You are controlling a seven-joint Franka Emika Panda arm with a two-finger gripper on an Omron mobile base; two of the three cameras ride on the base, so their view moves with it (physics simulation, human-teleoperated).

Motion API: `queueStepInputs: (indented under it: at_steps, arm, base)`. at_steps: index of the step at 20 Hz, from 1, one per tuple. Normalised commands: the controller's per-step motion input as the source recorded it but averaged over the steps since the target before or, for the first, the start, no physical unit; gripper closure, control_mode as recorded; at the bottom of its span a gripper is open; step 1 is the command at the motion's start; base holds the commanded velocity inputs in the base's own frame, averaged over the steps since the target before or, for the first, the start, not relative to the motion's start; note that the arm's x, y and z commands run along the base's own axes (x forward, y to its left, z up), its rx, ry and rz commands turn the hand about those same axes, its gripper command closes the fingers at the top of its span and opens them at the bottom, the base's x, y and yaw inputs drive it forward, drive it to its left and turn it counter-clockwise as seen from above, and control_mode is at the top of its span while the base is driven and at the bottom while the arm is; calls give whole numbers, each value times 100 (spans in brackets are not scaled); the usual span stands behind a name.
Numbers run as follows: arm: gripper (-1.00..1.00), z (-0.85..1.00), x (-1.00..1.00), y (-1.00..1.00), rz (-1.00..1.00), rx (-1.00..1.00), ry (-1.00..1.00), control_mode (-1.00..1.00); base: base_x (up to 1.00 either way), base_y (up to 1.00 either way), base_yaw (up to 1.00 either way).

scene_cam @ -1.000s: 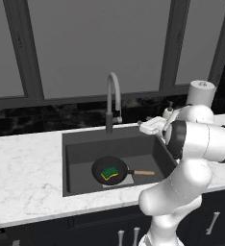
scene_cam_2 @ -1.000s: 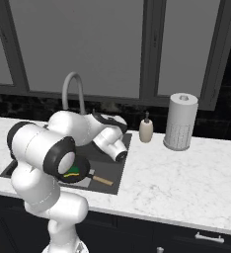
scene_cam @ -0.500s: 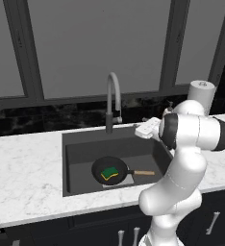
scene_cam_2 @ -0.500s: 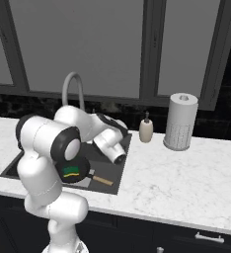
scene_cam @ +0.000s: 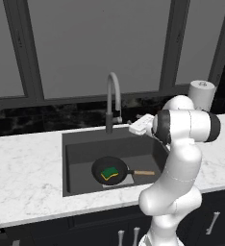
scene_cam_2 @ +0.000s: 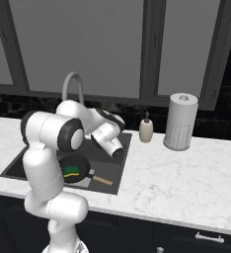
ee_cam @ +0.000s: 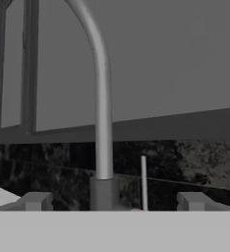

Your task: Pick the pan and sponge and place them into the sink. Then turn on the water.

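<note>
The black pan point(scene_cam: 109, 170) lies on the floor of the dark sink point(scene_cam: 83, 153), its wooden handle point(scene_cam: 143, 173) pointing right. The green and yellow sponge point(scene_cam: 109, 173) rests inside the pan. The right base view shows the pan point(scene_cam_2: 76, 169) and sponge point(scene_cam_2: 71, 171) partly behind my arm. My gripper point(scene_cam: 132, 126) hovers over the sink's back right corner, just right of the gooseneck faucet point(scene_cam: 113, 101). In the hand view the gripper point(ee_cam: 114, 202) is open, its fingertips point(ee_cam: 36, 200) wide apart, facing the faucet point(ee_cam: 102, 123) and its thin lever point(ee_cam: 143, 181). No water stream falls from the spout.
A paper towel roll point(scene_cam_2: 180, 121) and a soap bottle point(scene_cam_2: 146, 129) stand on the marble counter point(scene_cam_2: 186, 173) right of the sink. Dark windows and a black backsplash point(scene_cam: 32, 120) run behind the faucet. My own arm rises over the sink's front right corner.
My hand has swung left along the back of the sink, closer to the faucet. The pan and sponge have not moved.
</note>
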Motion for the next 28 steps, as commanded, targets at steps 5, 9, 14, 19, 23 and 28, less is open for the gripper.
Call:
queueStepInputs:
  at_steps: [5,9,14,19,23,28]
  arm:
    - [-100,0,30,10,0,0,0,-100]
    - [-100,0,48,0,0,0,0,-100]
    - [-100,0,52,1,0,0,0,-100]
    - [-100,-6,53,17,0,0,4,-100]
    - [-100,-16,55,20,0,0,7,-100]
    - [-100,-16,51,6,0,0,5,-100]
  base:
    - [0,0,0]
    - [0,0,0]
    - [0,0,0]
    - [0,0,0]
    - [0,0,0]
    - [0,0,0]
